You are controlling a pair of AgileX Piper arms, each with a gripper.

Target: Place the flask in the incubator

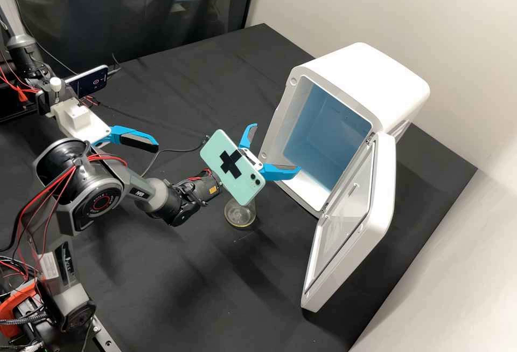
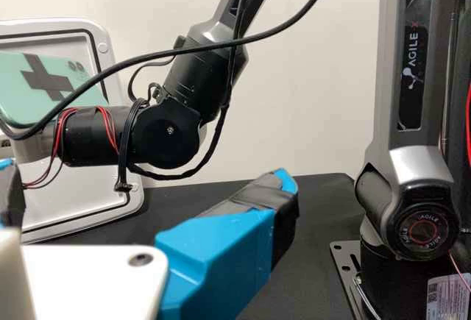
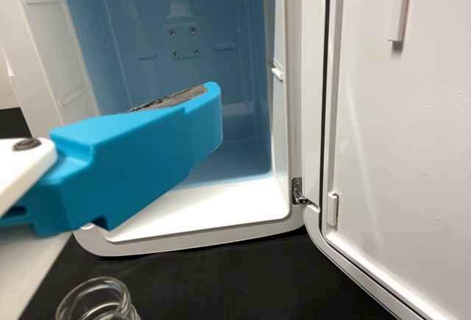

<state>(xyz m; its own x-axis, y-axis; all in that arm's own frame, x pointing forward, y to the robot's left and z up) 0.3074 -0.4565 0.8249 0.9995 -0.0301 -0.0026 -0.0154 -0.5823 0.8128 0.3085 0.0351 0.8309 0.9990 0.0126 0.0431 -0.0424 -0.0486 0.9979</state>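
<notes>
**A:** Where is the flask to be found?

**B:** The flask [image 1: 239, 214] is seen standing on the black bench [image 1: 215, 71], a little below the centre of the high view, just in front of the open mouth of the incubator [image 1: 371, 82]. Nothing grips it. Its upper part is hidden there by a mint-green phone [image 1: 232, 166] fixed to the arm's wrist.

**A:** How is the right gripper placed?

**B:** The right gripper [image 1: 265, 153] is held above the flask, close before the lower left edge of the opening. Its blue fingers are spread wide and nothing lies between them. Through its wrist camera the flask's glass mouth is seen beneath a finger, with the blue chamber beyond. The wide spread is judged to be needed so that the fingers can pass around the glass.

**A:** Why is the door set as it is?

**B:** The door [image 1: 350, 217] is swung out toward the lower right of the frame, so the way from the flask into the chamber is left unobstructed.

**A:** And the left gripper?

**B:** The left gripper [image 1: 134, 139] is stationed at the upper left, well apart from both flask and incubator. Its fingers are parted and empty. It is judged to be placed there so that the right arm is not crowded.

**A:** How far along is the task judged to be?

**B:** An early stage is judged: the flask is not yet grasped. Smooth glass may slip or tip, so a centred grip is advised.
</notes>
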